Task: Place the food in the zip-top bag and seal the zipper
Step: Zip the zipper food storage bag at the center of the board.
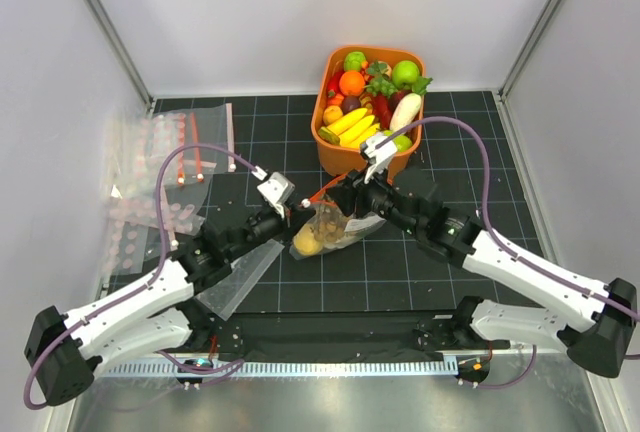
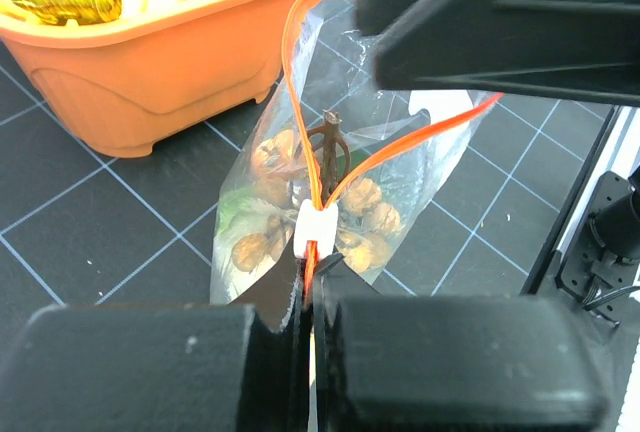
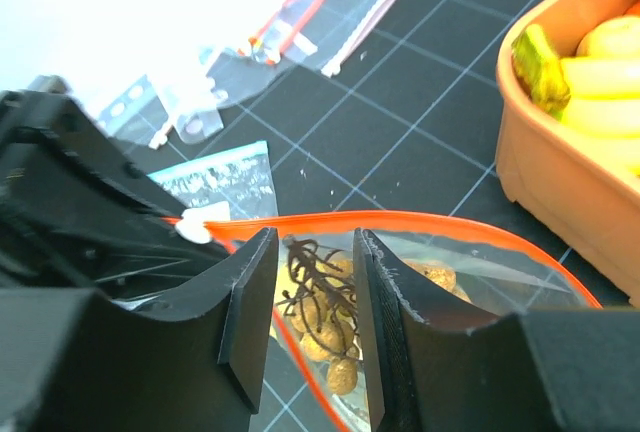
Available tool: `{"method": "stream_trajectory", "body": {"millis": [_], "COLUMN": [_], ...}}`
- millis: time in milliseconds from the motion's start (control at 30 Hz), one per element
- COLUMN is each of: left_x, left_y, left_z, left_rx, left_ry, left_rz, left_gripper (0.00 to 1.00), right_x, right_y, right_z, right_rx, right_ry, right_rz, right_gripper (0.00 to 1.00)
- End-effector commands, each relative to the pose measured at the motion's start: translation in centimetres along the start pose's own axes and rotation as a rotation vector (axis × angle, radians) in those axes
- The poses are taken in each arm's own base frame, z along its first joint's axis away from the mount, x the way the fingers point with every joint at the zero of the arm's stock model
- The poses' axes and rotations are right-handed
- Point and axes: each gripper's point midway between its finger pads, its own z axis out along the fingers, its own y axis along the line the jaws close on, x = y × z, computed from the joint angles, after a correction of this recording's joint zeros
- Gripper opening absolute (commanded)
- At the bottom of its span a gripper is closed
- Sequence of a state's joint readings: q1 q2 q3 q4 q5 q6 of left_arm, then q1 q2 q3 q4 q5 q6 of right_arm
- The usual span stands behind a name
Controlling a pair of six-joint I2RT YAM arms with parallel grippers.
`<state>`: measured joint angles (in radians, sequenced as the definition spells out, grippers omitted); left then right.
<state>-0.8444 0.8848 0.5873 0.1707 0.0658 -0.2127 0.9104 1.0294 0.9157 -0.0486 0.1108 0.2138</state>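
Observation:
The zip-top bag (image 1: 335, 230) is held up mid-table with its mouth open. Inside it I see a cluster of brown balls (image 2: 365, 197), a yellow fruit (image 1: 308, 243) and a bit of green (image 2: 232, 214). The red-orange zipper (image 2: 300, 72) forms an open loop with a white slider (image 2: 316, 229) at its near end. My left gripper (image 2: 310, 287) is shut on the zipper strip just behind the slider. My right gripper (image 3: 308, 292) is open over the bag mouth, with the brown cluster (image 3: 330, 337) showing between its fingers. It also shows in the left wrist view (image 2: 500, 22), over the far side of the bag.
An orange basket (image 1: 325, 102) full of toy fruit stands just behind the bag; it also shows in the wrist views (image 2: 150, 62) (image 3: 560, 182). Spare clear bags (image 1: 160, 167) lie at the left. Another flat clear bag (image 1: 235, 277) lies by the left arm.

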Motion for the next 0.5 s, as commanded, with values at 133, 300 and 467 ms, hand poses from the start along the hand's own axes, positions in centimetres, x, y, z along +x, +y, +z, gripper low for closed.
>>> {"method": "stream_trajectory", "body": {"millis": [133, 300, 467], "left_x": [-2.6, -2.8, -2.9], "left_y": [-1.1, -1.0, -0.6], "left_z": [-0.6, -0.6, -0.8], "left_rx": [0.052, 0.05, 0.026], "left_ry": [-0.117, -0.12, -0.126], "left_rz": [0.05, 0.051, 0.048], "left_gripper": [0.0, 0.0, 0.01], "right_x": [0.0, 1.0, 2.0], "right_y": [1.4, 2.2, 2.3], "right_z": [1.7, 2.4, 3.1], "right_rx": [-0.073, -0.117, -0.116], "right_ry": [0.022, 0.067, 0.115], "right_rz": [0.027, 0.026, 0.022], "right_gripper": [0.43, 0.41, 0.1]}}
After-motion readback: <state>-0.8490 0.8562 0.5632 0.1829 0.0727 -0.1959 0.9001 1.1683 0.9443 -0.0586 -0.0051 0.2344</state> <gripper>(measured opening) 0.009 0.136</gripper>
